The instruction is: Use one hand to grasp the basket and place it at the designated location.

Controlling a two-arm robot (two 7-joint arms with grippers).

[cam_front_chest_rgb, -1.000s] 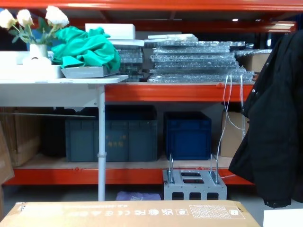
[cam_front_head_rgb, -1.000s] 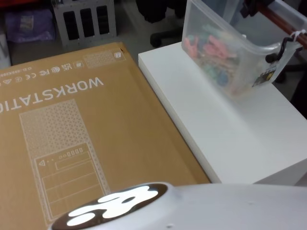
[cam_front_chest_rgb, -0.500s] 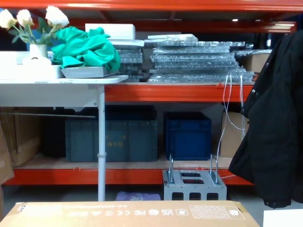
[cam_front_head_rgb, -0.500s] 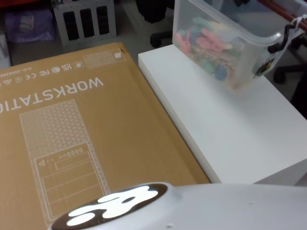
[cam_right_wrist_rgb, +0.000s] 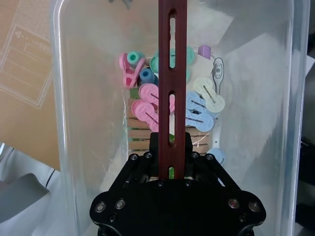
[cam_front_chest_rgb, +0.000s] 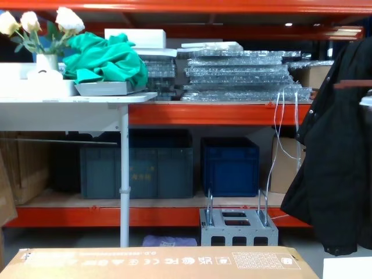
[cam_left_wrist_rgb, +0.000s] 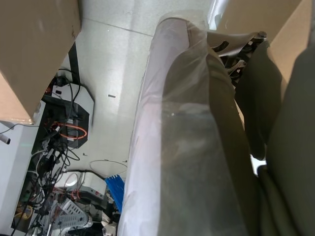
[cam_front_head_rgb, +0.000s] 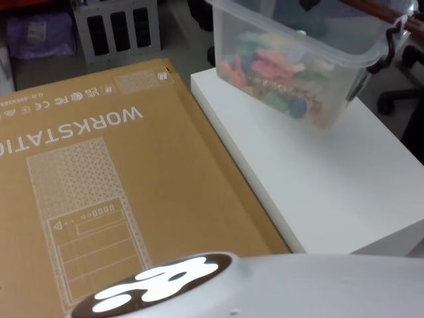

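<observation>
The basket (cam_front_head_rgb: 291, 73) is a clear plastic bin holding several pink, blue and green plastic pieces. It hangs tilted over the far part of the white table (cam_front_head_rgb: 318, 179). In the right wrist view I look down into the basket (cam_right_wrist_rgb: 88, 98), and its dark red handle bar (cam_right_wrist_rgb: 172, 59) runs between the black fingers of my right gripper (cam_right_wrist_rgb: 171, 142), which is shut on it. An end of the handle (cam_front_chest_rgb: 354, 84) and a bit of the clear rim (cam_front_chest_rgb: 366, 102) show at the chest view's right edge. A light grey arm segment (cam_left_wrist_rgb: 182, 137) hangs low beside cardboard.
A large brown cardboard box (cam_front_head_rgb: 99, 179) printed WORKSTATION lies flat left of the white table. Beyond stand red shelving (cam_front_chest_rgb: 221, 113), a black coat (cam_front_chest_rgb: 337, 168), a grey metal block (cam_front_head_rgb: 116, 26) on the floor and an office chair base (cam_front_head_rgb: 397, 99).
The basket has swung leftward over the table in the head view and turned. Its handle end has come into the chest view at the right edge.
</observation>
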